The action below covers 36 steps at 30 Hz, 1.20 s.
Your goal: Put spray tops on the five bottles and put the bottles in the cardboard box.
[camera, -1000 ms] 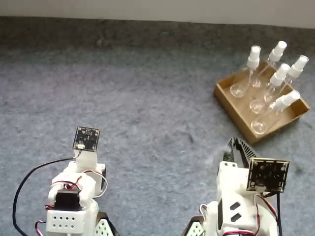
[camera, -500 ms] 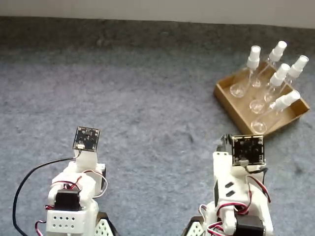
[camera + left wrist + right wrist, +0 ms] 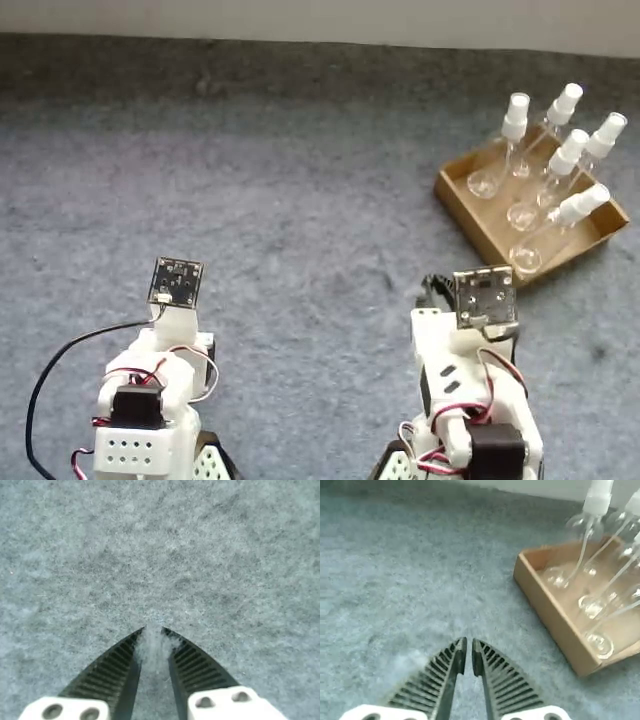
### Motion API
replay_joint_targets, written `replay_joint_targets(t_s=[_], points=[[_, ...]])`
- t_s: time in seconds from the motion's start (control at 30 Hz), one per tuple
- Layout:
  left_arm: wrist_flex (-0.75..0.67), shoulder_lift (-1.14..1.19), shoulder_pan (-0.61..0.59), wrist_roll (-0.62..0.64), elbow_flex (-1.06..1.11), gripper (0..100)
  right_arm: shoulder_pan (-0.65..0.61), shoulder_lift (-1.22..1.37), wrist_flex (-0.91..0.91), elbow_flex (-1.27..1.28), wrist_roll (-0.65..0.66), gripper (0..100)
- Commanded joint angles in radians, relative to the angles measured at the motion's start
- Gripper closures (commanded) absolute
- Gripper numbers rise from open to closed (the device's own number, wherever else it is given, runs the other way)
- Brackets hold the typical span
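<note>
your left claw (image 3: 153,630) sits low over the grey bench (image 3: 160,540), its toothed jaws pinched to a narrow slit with nothing between them. your right claw (image 3: 468,647) is alike: jaws almost touching at the tips, empty, above bare bench near one wall of the cardboard box (image 3: 545,605). in the high view the box sits at the far right of the bench, well apart from the left arm (image 3: 150,400). all five bottles (image 3: 553,230) stand upright inside it, each with a white spray top (image 3: 516,115) on.
</note>
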Motion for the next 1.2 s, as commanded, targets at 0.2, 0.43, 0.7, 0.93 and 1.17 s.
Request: replay_joint_targets(t_s=[0.2,0.43,0.7,0.93,1.17], points=[[0.003,0.002,0.019,-0.008,0.021,99,-0.005,-0.005,-0.031,0.311,-0.015,99.4],[0.003,0.002,0.019,-0.008,0.021,99,-0.005,-0.005,-0.031,0.418,-0.015,99.4],[0.003,0.002,0.019,-0.008,0.021,99,-0.004,-0.004,-0.024,0.46,-0.017,99.4],[0.003,0.002,0.019,-0.008,0.021,99,-0.004,-0.004,0.044,0.461,-0.124,99.4],[0.003,0.002,0.019,-0.008,0.021,99,-0.007,-0.004,0.068,0.461,-0.144,99.4]])
